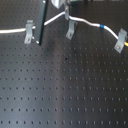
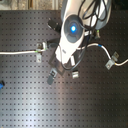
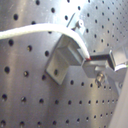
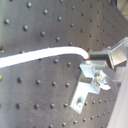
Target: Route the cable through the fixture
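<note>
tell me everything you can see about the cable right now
The cable is thin, white and flexible-looking, with a blue band and a yellow band toward the first exterior view's right. It runs across the black perforated board, passing three small metal clips. Both wrist views show the gripper pinching it beside one clip, the fingers closed on it.

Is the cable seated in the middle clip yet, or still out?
Still out. The first wrist view shows the cable crossing the clip's top, gripper holding it.
</note>
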